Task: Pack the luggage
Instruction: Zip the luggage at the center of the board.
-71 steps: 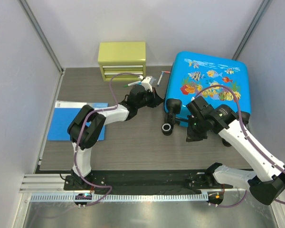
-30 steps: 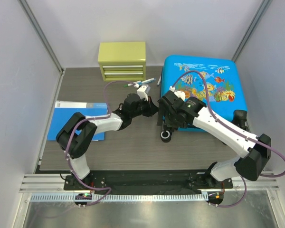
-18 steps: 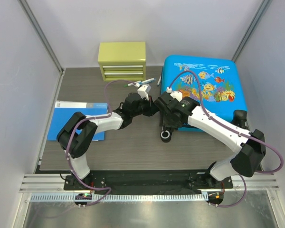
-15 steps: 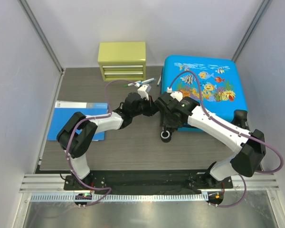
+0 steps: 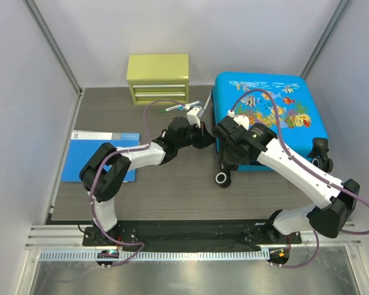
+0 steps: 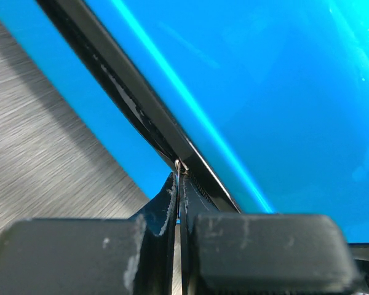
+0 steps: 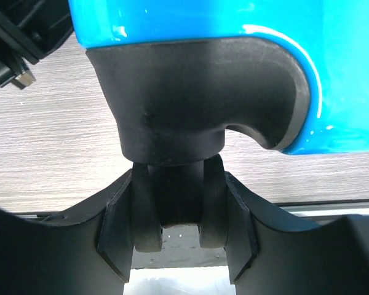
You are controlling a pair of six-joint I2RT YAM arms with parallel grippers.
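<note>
The luggage, bright blue with a fish print, lies closed on the table at the right. My left gripper is at its left edge. In the left wrist view this gripper is shut on the thin metal zipper pull, against the black zipper band. My right gripper sits at the luggage's near left corner. In the right wrist view it is shut on the black twin wheel under its housing, a finger against each side.
A yellow-green drawer box stands at the back. Pens lie in front of it. A flat blue folder lies at the left. Grey walls enclose the table on three sides. A metal rail runs along the near edge.
My right gripper has shut on the luggage's wheel. The luggage has turned slightly, its near end shifting right. The left gripper stays shut and has followed the luggage's edge.
</note>
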